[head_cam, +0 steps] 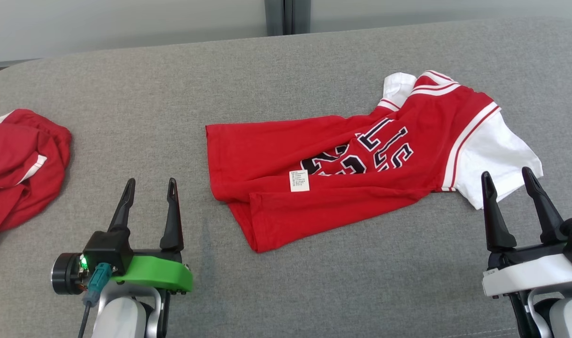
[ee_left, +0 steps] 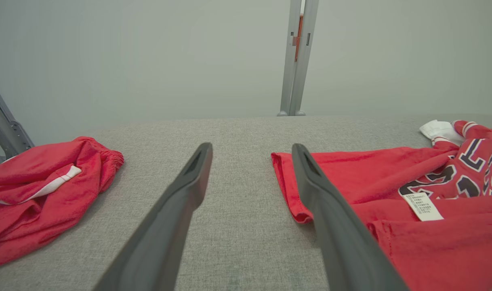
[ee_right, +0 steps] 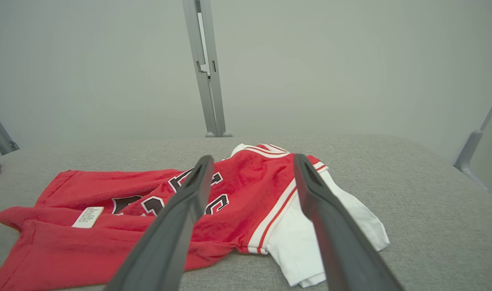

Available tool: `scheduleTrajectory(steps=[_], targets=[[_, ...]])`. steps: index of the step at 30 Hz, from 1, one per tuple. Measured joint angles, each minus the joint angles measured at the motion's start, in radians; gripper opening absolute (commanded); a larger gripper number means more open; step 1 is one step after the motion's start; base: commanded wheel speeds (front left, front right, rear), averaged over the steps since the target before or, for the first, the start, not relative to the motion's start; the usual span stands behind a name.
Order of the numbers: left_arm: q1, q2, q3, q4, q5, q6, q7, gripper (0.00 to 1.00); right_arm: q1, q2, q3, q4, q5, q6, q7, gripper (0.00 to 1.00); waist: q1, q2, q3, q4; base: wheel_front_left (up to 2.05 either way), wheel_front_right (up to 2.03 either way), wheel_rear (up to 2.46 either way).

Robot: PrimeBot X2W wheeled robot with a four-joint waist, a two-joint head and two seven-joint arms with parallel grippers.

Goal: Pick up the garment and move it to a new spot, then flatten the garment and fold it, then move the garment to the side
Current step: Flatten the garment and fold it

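With my left gripper point(head_cam: 152, 183) and right gripper point(head_cam: 506, 172) both spread wide and empty, short of the rumpled red shirt point(head_cam: 342, 192) lying right of centre on the grey table point(head_cam: 267, 70), I reckon pickup has not yet begun: next I reach in and pinch its near edge.

It looks like a lab test bay: a grey fabric-covered table point(head_cam: 173, 94), with bare pale wall panels point(ee_left: 149, 60) and a metal frame post point(ee_left: 298, 60) behind it.

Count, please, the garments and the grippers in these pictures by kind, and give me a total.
Garments: 2 (red-and-white jersey, crumpled red garment)
Grippers: 2 (left gripper, right gripper, both open)
Total: 4
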Motion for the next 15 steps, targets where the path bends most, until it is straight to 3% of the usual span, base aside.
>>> scheduleTrajectory(steps=[6, 10, 15], targets=[[-0.019, 0.004, -0.057, -0.026, 0.006, -0.027, 0.051, 1.0, 0.0, 0.0, -0.001, -0.008, 0.001, 0.0, 0.006, 1.0, 0.0, 0.0, 0.01, 0.0, 0.0, 0.0, 0.0], [-0.07, -0.012, -0.168, -0.045, -0.014, -0.084, 0.19, 1.0, -0.007, -0.002, 0.009, -0.013, 0.005, 0.0, 0.009, 1.0, 0.0, 0.0, 0.036, 0.001, 0.0, 0.0, 0.0], [-0.077, -0.026, -0.27, -0.004, -0.093, -0.11, 0.326, 1.0, -0.031, -0.006, 0.023, -0.008, 0.013, 0.0, 0.005, 1.0, 0.0, 0.0, 0.074, -0.005, 0.0, 0.0, 0.0]])
